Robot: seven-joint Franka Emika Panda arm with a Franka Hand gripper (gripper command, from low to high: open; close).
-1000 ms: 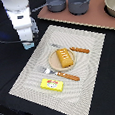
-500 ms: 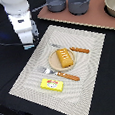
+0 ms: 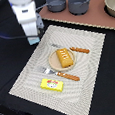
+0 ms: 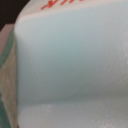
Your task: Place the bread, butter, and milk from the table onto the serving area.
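Golden-orange bread (image 3: 65,57) sits on the round tan plate (image 3: 54,62) at the middle of the serving area (image 3: 90,70), orange-handled cutlery (image 3: 68,76) flanking it. Yellow butter (image 3: 52,84) lies flat on the mat's striped cloth, nearer the camera than the plate. At the mat's corner on the exterior view's left, the white arm (image 3: 25,15) stands over the dark counter (image 3: 8,58); its claw (image 3: 34,39) is closed on the milk carton. Pale-blue milk (image 4: 70,65) fills the wrist view, red lettering at one edge. Grey pots (image 3: 68,2) rest on a pinkish-brown board (image 3: 97,17) beyond.
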